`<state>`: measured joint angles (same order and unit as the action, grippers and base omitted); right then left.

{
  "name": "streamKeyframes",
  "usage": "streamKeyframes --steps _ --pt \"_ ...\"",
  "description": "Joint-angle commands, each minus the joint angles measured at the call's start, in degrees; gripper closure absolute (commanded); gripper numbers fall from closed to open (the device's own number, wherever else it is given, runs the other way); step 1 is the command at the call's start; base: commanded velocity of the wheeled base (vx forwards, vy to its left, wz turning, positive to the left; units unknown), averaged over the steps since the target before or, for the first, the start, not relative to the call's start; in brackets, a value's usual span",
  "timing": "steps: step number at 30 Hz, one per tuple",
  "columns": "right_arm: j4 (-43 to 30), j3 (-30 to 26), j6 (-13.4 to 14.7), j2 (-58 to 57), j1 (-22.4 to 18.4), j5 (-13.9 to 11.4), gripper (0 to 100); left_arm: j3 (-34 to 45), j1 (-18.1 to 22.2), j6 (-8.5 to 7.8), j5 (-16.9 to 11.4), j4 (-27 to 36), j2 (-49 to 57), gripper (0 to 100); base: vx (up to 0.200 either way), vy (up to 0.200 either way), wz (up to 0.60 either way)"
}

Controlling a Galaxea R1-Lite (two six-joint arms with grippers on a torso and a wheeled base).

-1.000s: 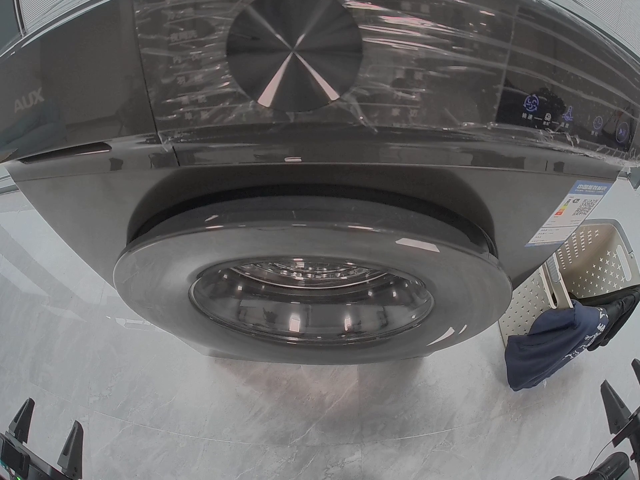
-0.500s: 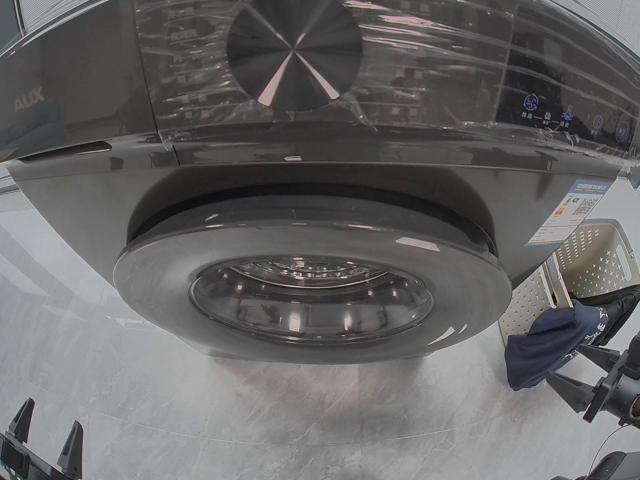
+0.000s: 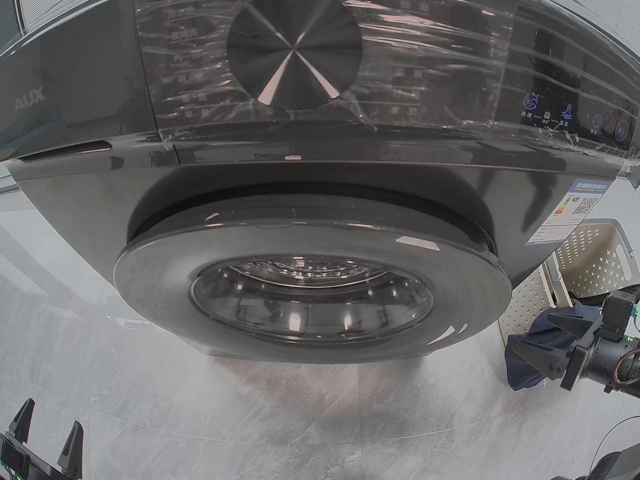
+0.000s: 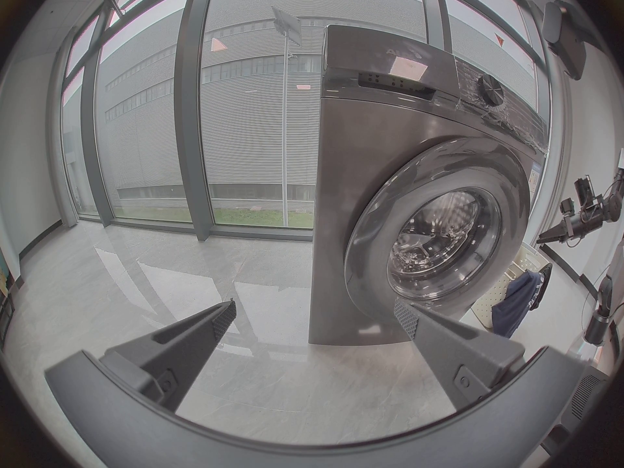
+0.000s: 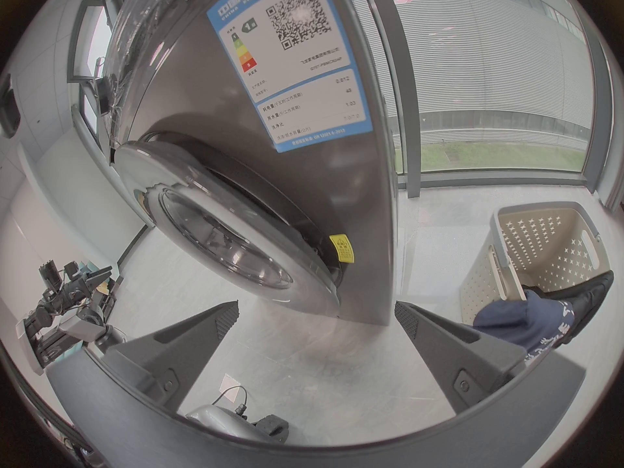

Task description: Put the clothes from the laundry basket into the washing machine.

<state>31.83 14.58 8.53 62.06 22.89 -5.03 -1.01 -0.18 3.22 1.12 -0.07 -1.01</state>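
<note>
Navy clothes (image 3: 522, 373) drape limply over the cream perforated laundry basket's (image 3: 593, 255) rim at the frame's lower right, beside the grey washing machine (image 3: 320, 168), with the right hand (image 3: 530, 328) spread open, empty, near them.

The cream perforated plastic laundry basket (image 3: 595, 261) is partly hidden behind the dark grey washing machine (image 3: 320, 175). The dark blue garment (image 3: 523, 381) over its rim is partly covered by the right end effector (image 3: 530, 332). The basket's bottom cannot be seen.
</note>
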Motion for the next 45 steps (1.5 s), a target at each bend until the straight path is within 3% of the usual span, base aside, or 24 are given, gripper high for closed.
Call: streamKeyframes --steps 1,15,28,38,45 --pt "2.54 2.03 -0.10 6.32 1.36 0.11 0 0.92 0.01 0.03 0.02 -0.01 0.40 0 0.000 0.000 0.00" --pt "3.15 11.08 -0.10 14.14 9.54 6.00 0 0.92 0.01 0.03 0.02 -0.01 0.40 0 0.000 0.000 0.00" --pt "3.15 11.08 0.70 15.55 12.44 4.68 0 0.92 0.01 0.03 0.02 -0.01 0.40 0 0.000 0.000 0.00" --pt "3.06 4.32 0.78 12.03 13.23 3.98 0 0.92 0.01 0.03 0.02 -0.01 0.40 0 0.000 0.000 0.00" --pt "3.15 7.83 0.61 15.02 12.70 4.16 0 0.92 0.01 0.03 0.02 -0.01 0.40 0 -0.114 0.000 0.00"
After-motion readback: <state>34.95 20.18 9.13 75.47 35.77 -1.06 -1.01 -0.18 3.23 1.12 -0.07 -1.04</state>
